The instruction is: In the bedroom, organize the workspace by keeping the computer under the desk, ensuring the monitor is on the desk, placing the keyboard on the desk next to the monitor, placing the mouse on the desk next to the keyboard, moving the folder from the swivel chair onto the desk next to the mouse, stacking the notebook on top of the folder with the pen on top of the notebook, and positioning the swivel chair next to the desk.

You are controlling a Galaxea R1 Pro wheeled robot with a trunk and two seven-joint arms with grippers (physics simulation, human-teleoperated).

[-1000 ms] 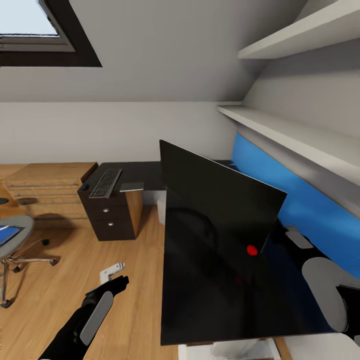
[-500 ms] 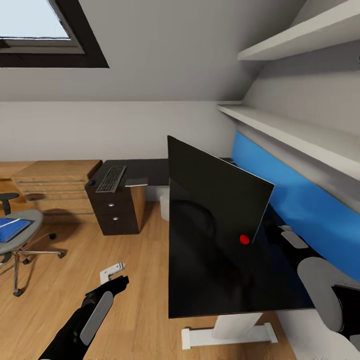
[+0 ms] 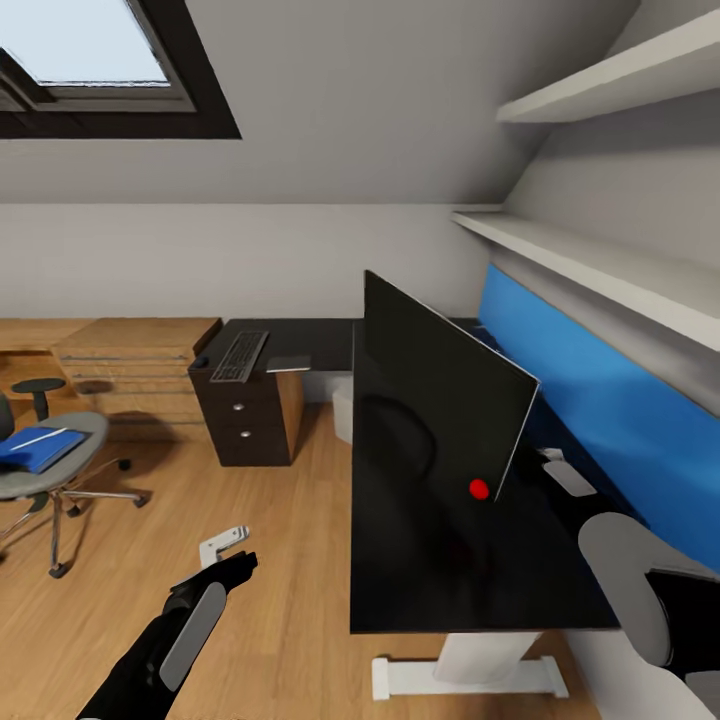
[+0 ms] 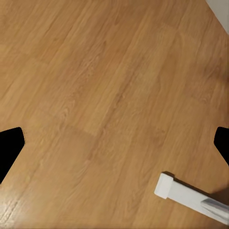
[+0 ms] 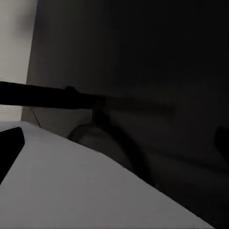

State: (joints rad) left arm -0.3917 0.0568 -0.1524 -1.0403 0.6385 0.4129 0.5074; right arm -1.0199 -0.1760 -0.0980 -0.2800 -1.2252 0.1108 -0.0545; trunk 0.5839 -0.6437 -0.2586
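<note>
Left claw (image 3: 228, 548): empty, jaws spread wide above bare floor (image 4: 95, 95).
Right claw: you cannot tell its state.
Monitor (image 3: 440, 405): upright on the worktop (image 3: 470, 570).
Keyboard (image 3: 239, 356): far left.
Folder (image 3: 38, 449): on the swivel chair (image 3: 45, 470); approach squarely, slowly.

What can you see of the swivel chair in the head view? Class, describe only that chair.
The swivel chair stands upright on the wooden floor, apart from the desk. It has a grey padded seat and a chrome star base on dark castors. One black armrest shows; the view's edge cuts off the rest. A blue folder lies flat on the seat with a thin white pen across it.
</note>
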